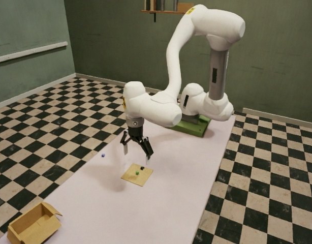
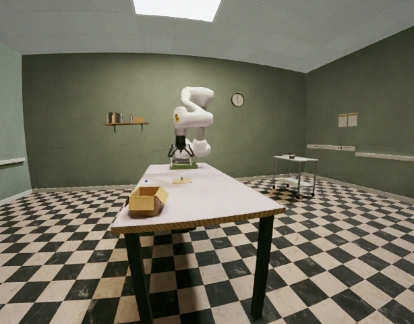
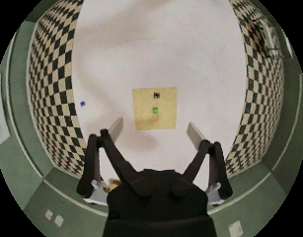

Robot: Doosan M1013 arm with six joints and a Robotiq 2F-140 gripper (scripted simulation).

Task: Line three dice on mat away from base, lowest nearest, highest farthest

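Two dice are seen on the mat (image 1: 137, 175): a black die (image 1: 142, 168) near the edge closest to the base, and a green die (image 1: 136, 172) just beyond it near the middle. Their numbers cannot be read. A blue die (image 1: 103, 155) lies off the mat on the surface (image 1: 156, 210), at about ten o'clock from the mat in the top view, close to the surface's edge. The end effector (image 1: 136, 155) is held above the mat's middle, spread fully and grasping nothing. A cardboard box (image 1: 34, 225) is found at the surface's far corner.
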